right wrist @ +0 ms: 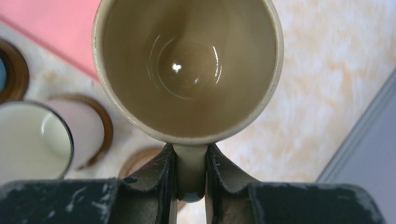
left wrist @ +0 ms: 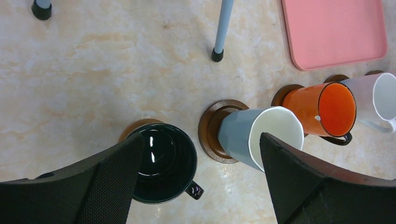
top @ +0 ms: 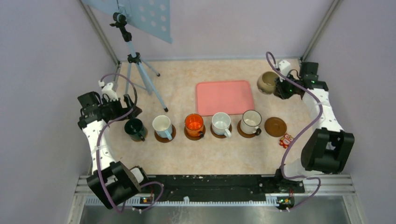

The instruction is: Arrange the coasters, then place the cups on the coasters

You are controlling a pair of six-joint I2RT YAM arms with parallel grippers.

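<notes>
1. Nearest the arm bases, a red owl figurine [top: 286,140] lies on the table [top: 187,156], just beside the empty dark brown coaster [top: 275,126] at the right end of the row.
2. The row holds five mugs, each on a coaster. From left to right they are the dark green mug [top: 135,129] on the tan wood coaster [left wrist: 128,128], the pale-blue mug [top: 162,125], the orange mug [top: 194,123], the white mug [top: 221,122] and the dark-rimmed white mug [top: 251,121].
3. The left gripper [left wrist: 200,140] hovers above the left end of the row. Its jaws are spread wide and hold nothing.
4. The pink tray [top: 224,97] lies behind the row.
5. The right gripper [right wrist: 190,172] is clamped on the handle of the beige mug [top: 267,82]. The mug hovers by the far right corner of the tray, well apart from the empty coaster. It does not touch the table.
6. A tripod [top: 137,70] stands at the far left.
</notes>
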